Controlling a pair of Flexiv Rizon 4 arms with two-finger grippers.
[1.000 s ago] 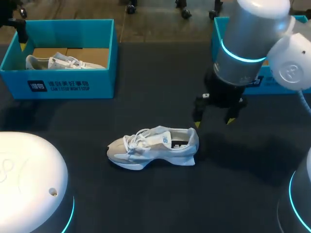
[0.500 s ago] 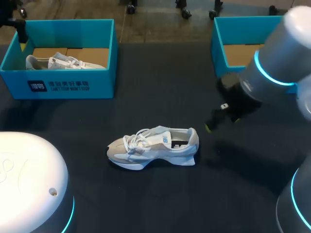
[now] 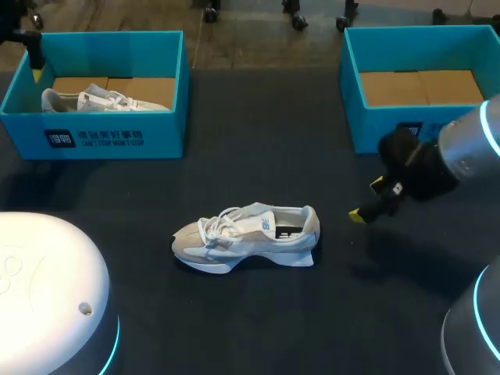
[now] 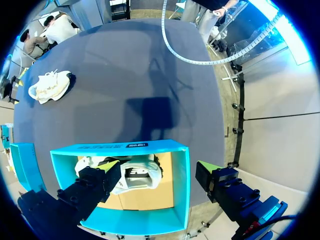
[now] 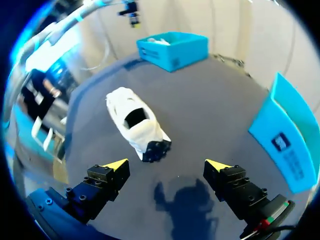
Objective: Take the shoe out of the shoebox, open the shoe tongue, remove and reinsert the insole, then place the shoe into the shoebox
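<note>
A white and grey shoe (image 3: 246,234) lies on its sole in the middle of the dark table, toe pointing left. My right gripper (image 3: 367,201) hangs to the right of its heel, apart from it, tilted toward it and open. In the right wrist view the shoe (image 5: 137,122) lies ahead of the empty open fingers (image 5: 117,165). My left gripper (image 4: 157,167) is open above the left teal shoebox (image 4: 182,185), which holds a second white shoe (image 4: 135,175). The right teal shoebox (image 3: 351,86) shows only its cardboard floor.
The left shoebox (image 3: 101,137) stands at the back left with its shoe (image 3: 98,100) inside. The white housing of my left arm (image 3: 47,289) fills the front left corner. My right arm's body (image 3: 469,156) crosses in front of the right box.
My right arm has swung away to the right from above the shoe's heel and tilted over, uncovering the right shoebox. The shoe and the left arm have not moved.
</note>
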